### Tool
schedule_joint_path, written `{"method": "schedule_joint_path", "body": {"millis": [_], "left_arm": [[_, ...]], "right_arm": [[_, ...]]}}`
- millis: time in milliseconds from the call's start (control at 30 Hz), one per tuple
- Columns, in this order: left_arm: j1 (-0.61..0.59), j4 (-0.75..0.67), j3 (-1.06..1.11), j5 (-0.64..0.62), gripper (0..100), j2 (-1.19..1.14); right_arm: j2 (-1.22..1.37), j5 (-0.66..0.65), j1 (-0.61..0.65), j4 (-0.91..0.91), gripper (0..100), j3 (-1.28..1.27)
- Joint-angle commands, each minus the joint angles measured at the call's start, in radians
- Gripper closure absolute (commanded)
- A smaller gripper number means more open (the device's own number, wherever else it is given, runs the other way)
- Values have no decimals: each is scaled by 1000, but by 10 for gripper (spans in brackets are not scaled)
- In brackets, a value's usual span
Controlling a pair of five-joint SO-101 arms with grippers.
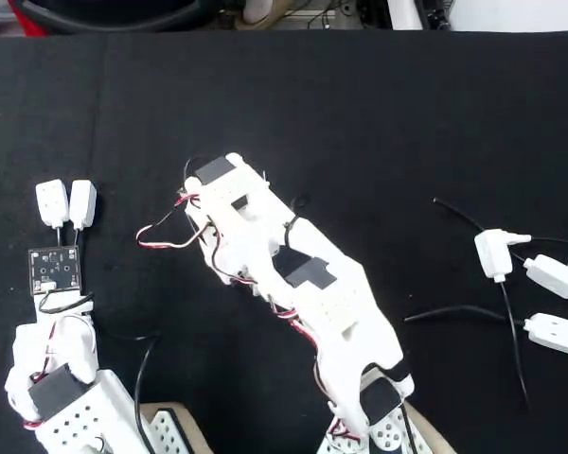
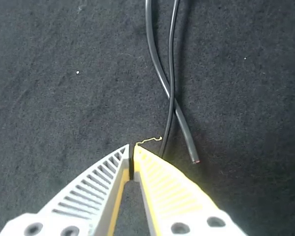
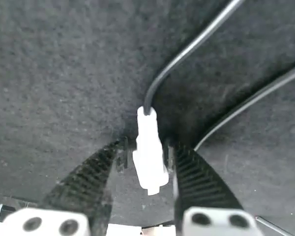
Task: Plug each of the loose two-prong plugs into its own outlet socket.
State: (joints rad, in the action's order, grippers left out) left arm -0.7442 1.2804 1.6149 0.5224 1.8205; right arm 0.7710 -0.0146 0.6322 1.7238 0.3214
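Currently the right arm's fingers (image 3: 83,191) are sitting parted on either side of a white plug (image 3: 148,152), bracketing it with a thin dark gap on each flank rather than visibly pinching it, while the plug's black cable (image 3: 187,54) is trailing away from its far end over the black counter (image 1: 360,113). The step in hand is probably taking hold of this plug. Doing it well is going to mean closing squarely on the body's flat sides, keeping off the cable end, and lifting without twisting; which end is carrying the prongs I cannot tell. A second cable (image 3: 255,98) is passing just beside the plug and may be getting dragged along. The right arm (image 1: 303,284) is stretching over the middle of the counter and hiding the plug from above. Well to this arm's left, two white pieces (image 1: 66,203) are lying side by side, and the left arm's fingers (image 2: 103,182) are clenched tip to tip on nothing, with two crossing cords (image 2: 169,73) lying just ahead of them. Well to the right arm's right, three loose white pieces (image 1: 554,274) are waiting among looping cords that may be snagging any approach.
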Motion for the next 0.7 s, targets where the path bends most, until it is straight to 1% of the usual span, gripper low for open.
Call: {"method": "schedule_joint_path", "body": {"millis": [0,167,367,533,667], "left_arm": [[10,-3,-7,11,966,2],[10,-3,-7,11,966,2],[10,-3,-7,11,966,2],[10,-3,-7,11,966,2],[10,-3,-7,11,966,2]], "right_arm": [[2,0,-15,37,841,-12],[2,3,-18,38,867,73],[4,3,-18,38,960,85],[2,-2,-29,40,939,107],[2,-2,-31,40,874,127]]}}
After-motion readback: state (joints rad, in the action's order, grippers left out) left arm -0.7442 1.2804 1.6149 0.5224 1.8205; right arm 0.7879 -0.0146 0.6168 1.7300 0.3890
